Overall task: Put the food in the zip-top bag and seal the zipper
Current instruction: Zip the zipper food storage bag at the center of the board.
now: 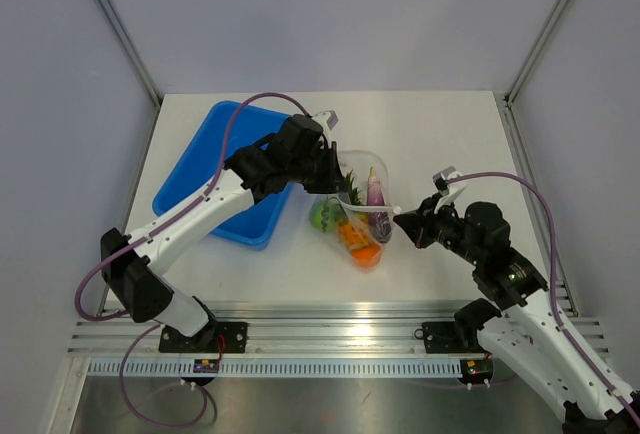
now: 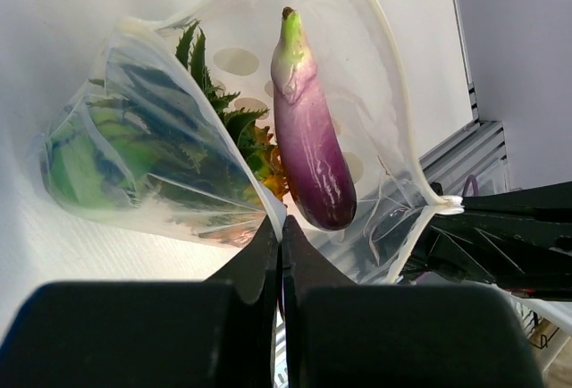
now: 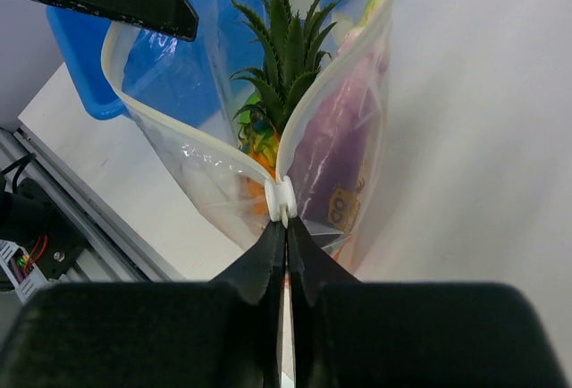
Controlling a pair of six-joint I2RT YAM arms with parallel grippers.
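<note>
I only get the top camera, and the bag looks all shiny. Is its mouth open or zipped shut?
Observer: Open. The right wrist view shows the zipper strips spread wide apart, joined only at one corner.
Operator: What's the right tool doing there?
Observer: The right tool is pinched shut on that zipper corner, just below a white end piece.
Operator: And the left tool?
Observer: The left wrist view shows the left tool shut on the rim of the zip-top bag, with the round end of the eggplant just inside.
</note>
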